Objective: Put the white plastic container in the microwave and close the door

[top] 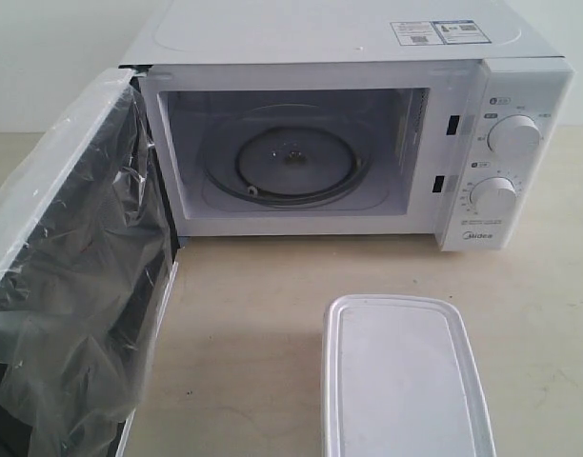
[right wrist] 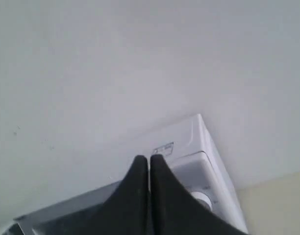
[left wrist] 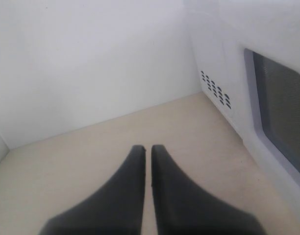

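The white plastic container (top: 404, 376) lies flat on the table, in front of the microwave (top: 349, 124) and right of centre, its near end cut off by the frame. The microwave stands open, its glass turntable (top: 290, 157) bare. Its door (top: 77, 257) swings out to the left, with crumpled clear film over the dark window. Neither gripper shows in the exterior view. My left gripper (left wrist: 147, 148) is shut with nothing in it, above the table beside the microwave's vented side (left wrist: 216, 90) and the door's outer face (left wrist: 282, 110). My right gripper (right wrist: 149, 158) is shut and empty, high up, with the microwave's top (right wrist: 184, 142) beyond it.
Two round knobs (top: 513, 135) sit on the control panel at the right. A pale wall (left wrist: 91, 63) runs behind the table. The beige tabletop (top: 244, 324) stretches between the door and the container.
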Motion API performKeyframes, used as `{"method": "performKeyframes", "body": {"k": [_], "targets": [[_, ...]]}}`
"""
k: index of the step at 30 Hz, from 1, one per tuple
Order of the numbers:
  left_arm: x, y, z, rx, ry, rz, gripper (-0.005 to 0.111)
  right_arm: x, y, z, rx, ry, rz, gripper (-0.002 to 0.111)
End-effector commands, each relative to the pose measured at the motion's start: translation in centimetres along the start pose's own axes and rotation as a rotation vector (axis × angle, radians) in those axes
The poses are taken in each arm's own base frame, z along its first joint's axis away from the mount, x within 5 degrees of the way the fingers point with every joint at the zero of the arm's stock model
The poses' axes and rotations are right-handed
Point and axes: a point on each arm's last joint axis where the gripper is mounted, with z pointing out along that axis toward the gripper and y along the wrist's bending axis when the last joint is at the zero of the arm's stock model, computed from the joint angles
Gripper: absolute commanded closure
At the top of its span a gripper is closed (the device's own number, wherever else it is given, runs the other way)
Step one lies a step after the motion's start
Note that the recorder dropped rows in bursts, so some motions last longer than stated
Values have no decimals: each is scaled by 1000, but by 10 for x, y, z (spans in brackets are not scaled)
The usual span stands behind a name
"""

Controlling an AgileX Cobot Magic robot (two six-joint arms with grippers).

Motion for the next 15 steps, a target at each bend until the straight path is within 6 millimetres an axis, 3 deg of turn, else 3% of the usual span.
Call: {"method": "performKeyframes", "body": {"k": [1, 8, 15], "targets": [[1, 0, 0, -5, -6, -19, 102, -16, 6, 1, -51, -114, 98, 108], [1, 0, 0, -5, -6, -19, 102, -26, 12, 46, 89, 198, 84, 108], [1, 0, 0, -5, -6, -19, 102, -38, 14, 122, 247, 494, 68, 108]]}}
